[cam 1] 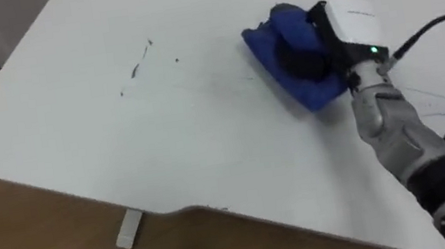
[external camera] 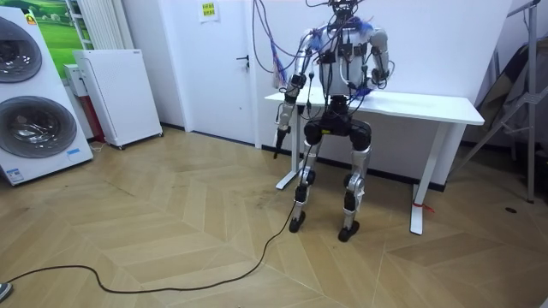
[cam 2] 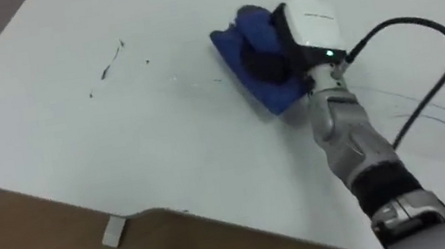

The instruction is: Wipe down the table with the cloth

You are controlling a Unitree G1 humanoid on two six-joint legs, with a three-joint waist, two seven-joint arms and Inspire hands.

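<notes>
Table [cam 1: 103, 151]: right hand [cam 1: 351, 24] presses blue cloth [cam 1: 285, 25].

Blue cloth [cam 1: 268, 47] on white tabletop [cam 1: 208, 144]
Crumpled in a heap toward the far edge, with thin dark marks [cam 1: 139, 66] on the surface to its left.

Blue cloth [cam 1: 265, 43] soft crumpled fabric; table [cam 1: 76, 146] smooth matt white; floor [external camera: 171, 222] wood parquet w/ slight sheen.

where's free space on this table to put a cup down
Bare table runs along the near edge, and between the dark marks at the left and the blue cloth. The far side past the marks is free too. Crowded at the right: the right hand sits on the cloth.
</notes>
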